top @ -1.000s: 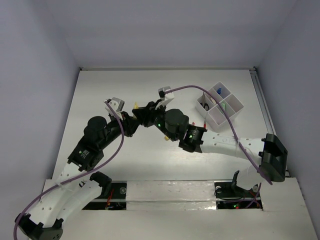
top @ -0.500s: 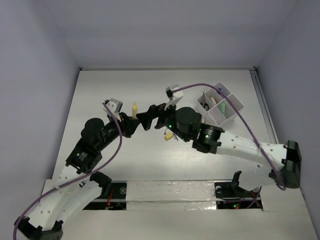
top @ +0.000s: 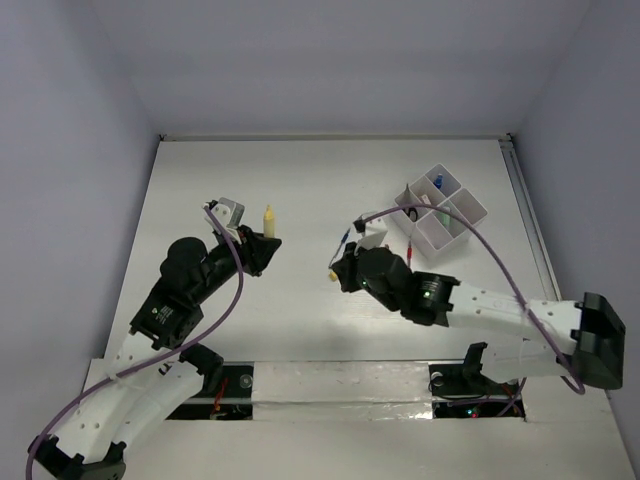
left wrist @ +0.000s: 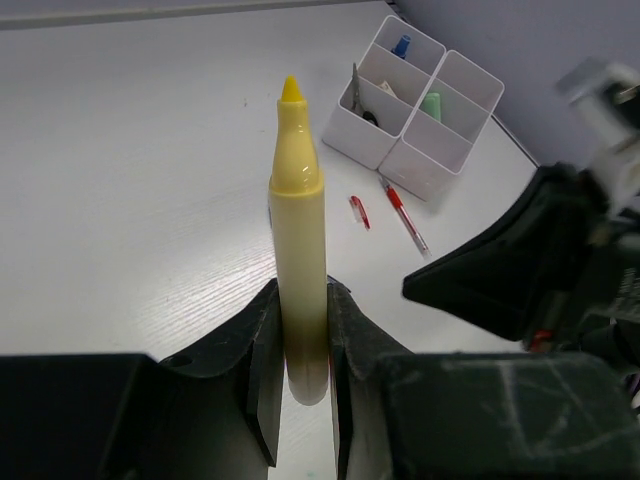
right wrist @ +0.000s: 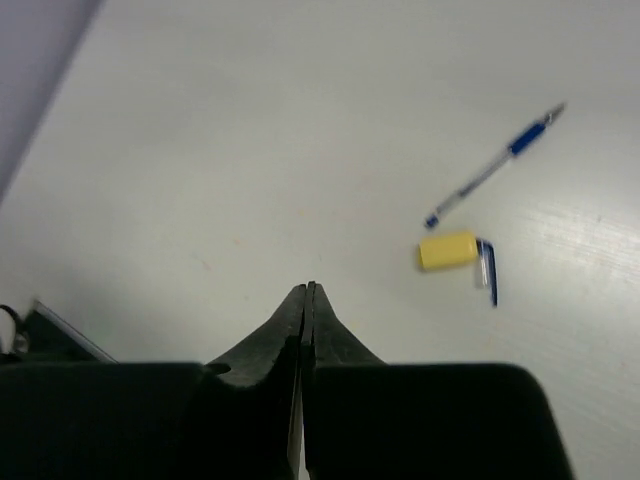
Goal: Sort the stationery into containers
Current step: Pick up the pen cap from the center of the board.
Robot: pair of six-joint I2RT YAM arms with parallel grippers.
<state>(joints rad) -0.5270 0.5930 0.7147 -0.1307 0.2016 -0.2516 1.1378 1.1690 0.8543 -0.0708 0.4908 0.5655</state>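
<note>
Grip: left end effector (left wrist: 302,312) clamped on yellow highlighter (left wrist: 297,200), tip up | right end effector (right wrist: 306,295) pressed shut, empty | yellow cap (right wrist: 446,250), blue pen (right wrist: 495,165) ahead-right of it on worktop (right wrist: 250,120)

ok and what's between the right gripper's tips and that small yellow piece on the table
Nothing: the right wrist view shows bare table between the shut right gripper and the small yellow piece. The blue pen lies beyond it.

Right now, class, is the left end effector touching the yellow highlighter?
Touching. In the left wrist view, the left end effector clamps the yellow highlighter, fingers pressed against its barrel.
</note>
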